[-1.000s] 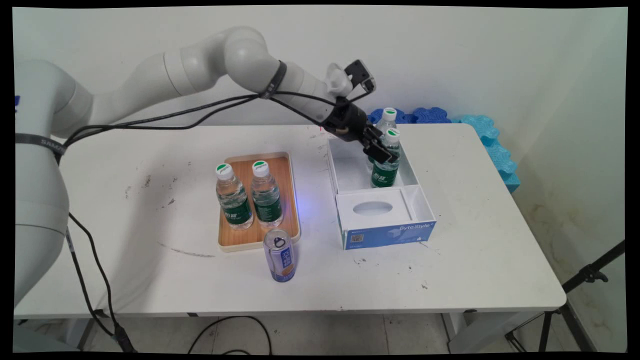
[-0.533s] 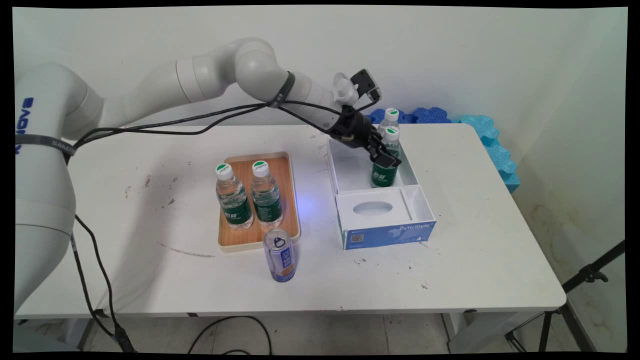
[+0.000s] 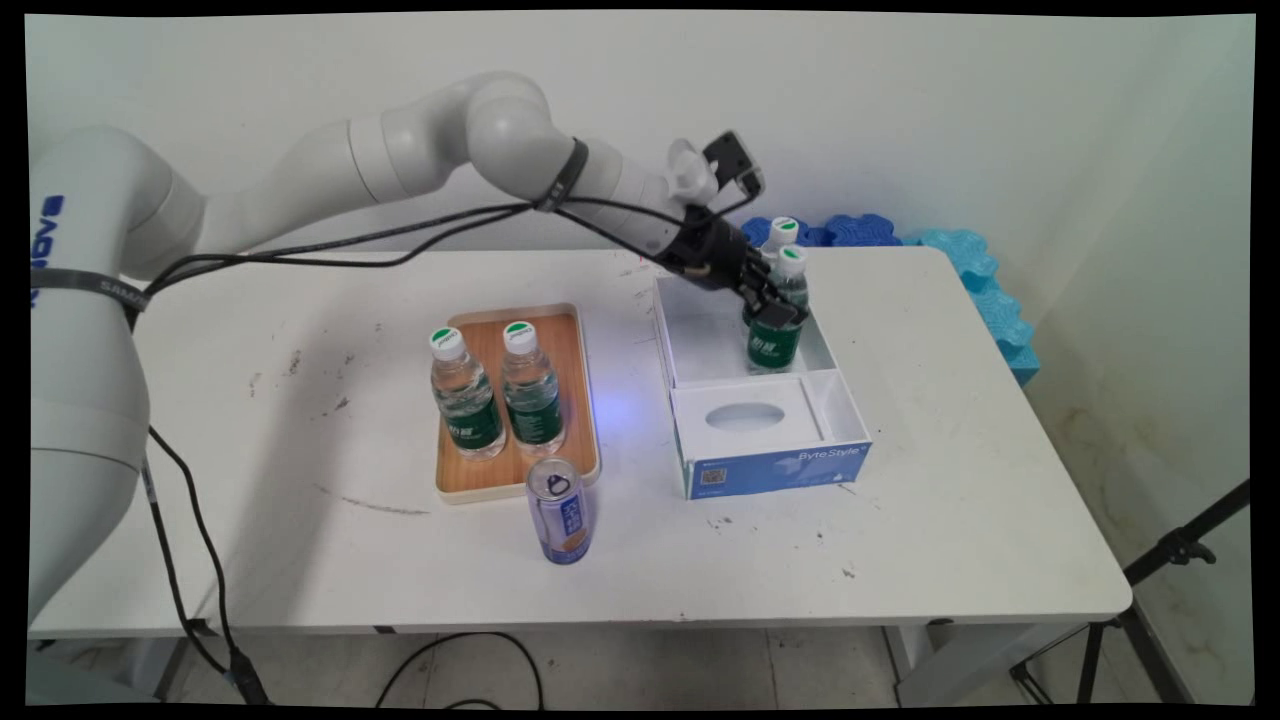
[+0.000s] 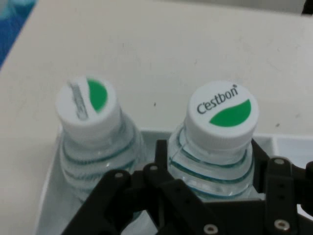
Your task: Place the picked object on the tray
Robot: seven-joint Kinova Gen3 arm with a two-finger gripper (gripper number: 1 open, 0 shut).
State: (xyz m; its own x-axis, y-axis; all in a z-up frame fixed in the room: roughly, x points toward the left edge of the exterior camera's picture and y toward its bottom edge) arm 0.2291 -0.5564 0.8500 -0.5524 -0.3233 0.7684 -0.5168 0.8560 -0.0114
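The counter carries one open white-and-blue cardboard box, one wooden tray, one drink can and four capped water bottles. The box has two compartments: the near one holds a white insert with an oval cut-out, the far one holds two bottles. Two bottles stand upright on the tray; the can stands just beside the tray's near edge.

The gripper reaches into the far compartment. Its jaws pinch the nearer boxed bottle below the cap; in the hand view this bottle sits between the two fingers. The second boxed bottle stands just behind it, close alongside.

Step in hand, as a judgement: grasp secured on the bottle inside the box. Any lift calls for a straight vertical pull, clearing the box wall and the neighbouring bottle.
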